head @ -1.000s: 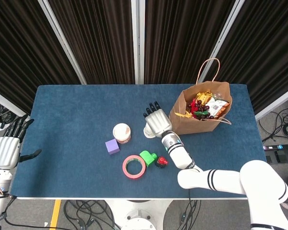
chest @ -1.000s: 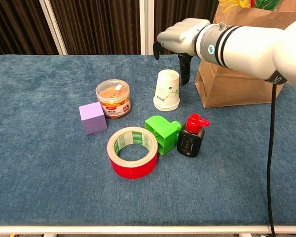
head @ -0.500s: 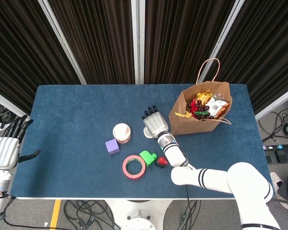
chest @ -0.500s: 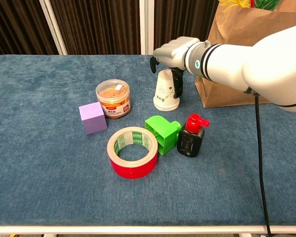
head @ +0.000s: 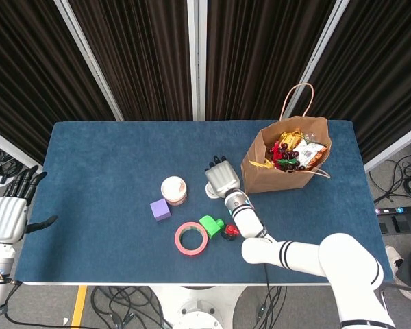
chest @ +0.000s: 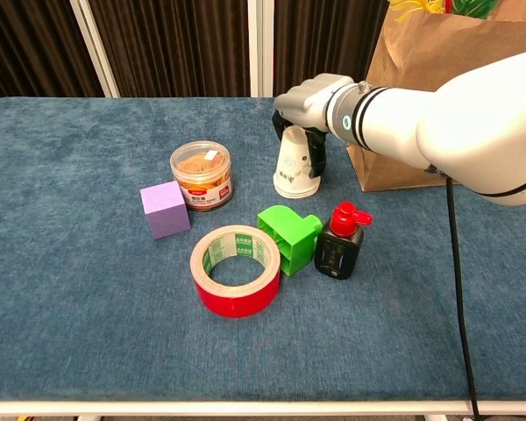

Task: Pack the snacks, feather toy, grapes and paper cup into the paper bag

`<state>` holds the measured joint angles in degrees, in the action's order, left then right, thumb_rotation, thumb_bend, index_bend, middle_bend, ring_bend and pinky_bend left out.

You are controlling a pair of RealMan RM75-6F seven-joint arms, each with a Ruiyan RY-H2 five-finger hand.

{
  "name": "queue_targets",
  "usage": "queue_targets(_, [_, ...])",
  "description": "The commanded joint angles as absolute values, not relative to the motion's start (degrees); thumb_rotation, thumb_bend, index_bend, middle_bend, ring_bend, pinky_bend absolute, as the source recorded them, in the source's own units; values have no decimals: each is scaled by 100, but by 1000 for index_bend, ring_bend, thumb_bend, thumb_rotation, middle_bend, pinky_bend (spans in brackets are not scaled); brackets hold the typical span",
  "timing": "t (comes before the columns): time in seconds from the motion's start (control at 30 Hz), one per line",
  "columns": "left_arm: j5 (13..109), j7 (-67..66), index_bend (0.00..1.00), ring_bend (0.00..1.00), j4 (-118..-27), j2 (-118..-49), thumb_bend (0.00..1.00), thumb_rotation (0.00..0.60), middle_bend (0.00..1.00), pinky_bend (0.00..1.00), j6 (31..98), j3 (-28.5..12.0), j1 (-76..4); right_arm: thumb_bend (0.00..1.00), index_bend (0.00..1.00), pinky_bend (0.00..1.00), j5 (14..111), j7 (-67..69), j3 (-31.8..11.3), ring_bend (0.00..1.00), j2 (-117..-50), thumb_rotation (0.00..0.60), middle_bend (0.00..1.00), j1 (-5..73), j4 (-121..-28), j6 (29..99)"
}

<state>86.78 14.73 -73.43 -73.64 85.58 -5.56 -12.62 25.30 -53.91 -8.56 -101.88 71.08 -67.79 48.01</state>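
The white paper cup point(chest: 294, 167) stands upside down and slightly tilted on the blue table point(chest: 88, 298), just left of the brown paper bag point(chest: 438, 105). My right hand point(chest: 313, 103) comes down over the cup's top, with fingers on its left side and the thumb on its right, gripping it. In the head view my right hand point(head: 221, 177) hides most of the cup. The paper bag point(head: 282, 173) stands open and holds snack packets, dark grapes and a yellow feather toy. My left hand point(head: 7, 214) hangs open off the table's left edge, holding nothing.
In front of the cup lie a green block point(chest: 289, 235), a black bottle with a red cap point(chest: 340, 246) and a red tape roll point(chest: 235, 268). A clear jar point(chest: 201, 174) and a purple cube point(chest: 165, 209) sit to the left.
My right hand moved left from beside the bag, came down over the cup and closed around it. The cup now leans slightly. The left hand stayed put.
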Motion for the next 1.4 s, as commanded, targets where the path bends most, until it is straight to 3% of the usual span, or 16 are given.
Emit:
queue_targets(0.03, [8679, 1483, 161, 52, -7332, -7365, 147, 600, 136, 177, 8555, -548, -1258, 115, 414, 252, 2586, -5335, -865, 120, -10205, 600, 261, 7091, -6763, 4798])
queue_targets(0.2, [8691, 1480, 161, 52, -7345, -7354, 147, 600, 136, 177, 8583, -555, -1252, 174, 517, 346, 2823, -5165, -923, 197, -10164, 600, 304, 7035, -6826, 4907])
queue_targets(0.5, [8714, 1428, 161, 52, -7383, -7345, 147, 600, 136, 177, 8567, -560, -1280, 201, 565, 399, 3505, -4795, -1196, 246, -9801, 600, 326, 6967, -7475, 5266])
queue_targets(1.03, [8629, 1368, 161, 52, -7461, -7348, 147, 600, 136, 177, 8570, -614, -1271, 221, 568, 412, 4521, -4741, -2356, 254, -8209, 600, 338, 7018, -10133, 6553])
queue_targets(1.4, [8714, 1264, 161, 51, -7553, -7312, 147, 600, 136, 177, 8532, -592, -1329, 242, 577, 419, 4736, -4785, -3131, 265, -6866, 600, 343, 6674, -11290, 7369])
